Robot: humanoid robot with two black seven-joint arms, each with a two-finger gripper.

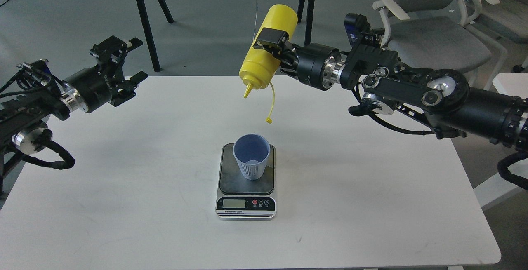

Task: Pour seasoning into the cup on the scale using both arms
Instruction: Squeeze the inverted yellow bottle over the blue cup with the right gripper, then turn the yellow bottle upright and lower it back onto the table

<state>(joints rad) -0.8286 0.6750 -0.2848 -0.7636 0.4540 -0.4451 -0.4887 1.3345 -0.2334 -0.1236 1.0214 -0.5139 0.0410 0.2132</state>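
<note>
The light-blue cup [251, 156] stands upright on the dark platform of the scale [246, 191] in the middle of the white table. My right gripper [273, 41] is shut on the yellow seasoning bottle [267, 55] and holds it tipped over, nozzle [247, 92] pointing down and left, well above the table behind the cup. Its tethered cap [269, 120] hangs loose below. My left gripper [128, 62] is open and empty over the table's far left corner.
The white table [165, 138] has its far edge just behind the bottle. Black trestle legs [144, 18] stand behind it. Grey office chairs [433, 35] stand at the back right. A second white surface [513, 92] lies at the right edge.
</note>
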